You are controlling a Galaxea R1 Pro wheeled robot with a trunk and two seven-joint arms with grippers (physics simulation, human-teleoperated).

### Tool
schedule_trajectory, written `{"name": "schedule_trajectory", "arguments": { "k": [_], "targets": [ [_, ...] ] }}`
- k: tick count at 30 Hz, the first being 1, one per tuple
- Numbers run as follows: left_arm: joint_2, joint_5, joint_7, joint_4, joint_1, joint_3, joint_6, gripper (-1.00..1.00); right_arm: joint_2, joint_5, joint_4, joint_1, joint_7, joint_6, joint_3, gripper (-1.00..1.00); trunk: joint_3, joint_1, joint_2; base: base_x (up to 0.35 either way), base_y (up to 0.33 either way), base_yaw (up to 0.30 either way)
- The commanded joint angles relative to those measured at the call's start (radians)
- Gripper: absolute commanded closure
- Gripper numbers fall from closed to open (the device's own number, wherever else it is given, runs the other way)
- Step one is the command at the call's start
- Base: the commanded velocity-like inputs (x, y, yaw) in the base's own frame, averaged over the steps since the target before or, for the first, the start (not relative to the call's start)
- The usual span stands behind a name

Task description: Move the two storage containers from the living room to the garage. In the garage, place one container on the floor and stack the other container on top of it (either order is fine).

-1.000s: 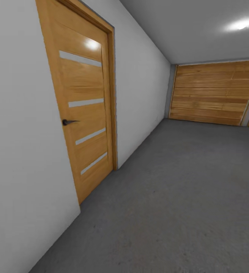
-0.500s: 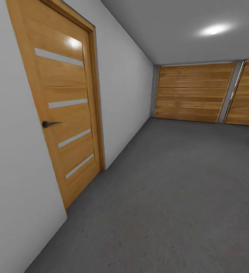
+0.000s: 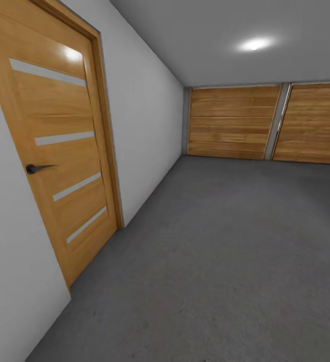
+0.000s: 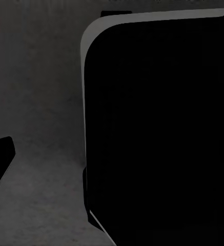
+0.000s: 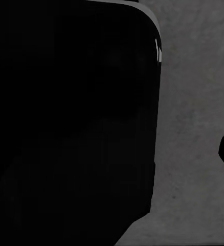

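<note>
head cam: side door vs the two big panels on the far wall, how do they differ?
The side door is tall and narrow, with four pale horizontal strips and a dark lever handle; the far panels are wide, made of plain horizontal planks, and show no handle. The door stands near on the left wall; the panels are at the room's end. Both are orange-toned wood, above the grey floor.

no text or signs — nothing readable
</note>
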Motion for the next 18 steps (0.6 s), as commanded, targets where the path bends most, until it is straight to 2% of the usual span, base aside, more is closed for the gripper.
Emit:
{"name": "schedule_trajectory", "arguments": {
  "k": [1, 10, 18],
  "targets": [
    [0.000, 0.001, 0.000, 0.000, 0.000, 0.000, -0.001, -1.00, 0.000, 0.000, 0.000, 0.000, 0.000, -0.003, 0.000, -1.00, -0.001, 0.000, 0.000, 0.000, 0.000, -0.231],
    [0.000, 0.001, 0.000, 0.000, 0.000, 0.000, -0.001, -1.00, 0.000, 0.000, 0.000, 0.000, 0.000, -0.003, 0.000, -1.00, -0.001, 0.000, 0.000, 0.000, 0.000, -0.222],
    [0.000, 0.001, 0.000, 0.000, 0.000, 0.000, -0.001, -1.00, 0.001, 0.003, 0.000, 0.000, 0.000, -0.005, 0.001, -1.00, -0.001, 0.000, 0.000, 0.000, 0.000, -0.034]
  ]
}}
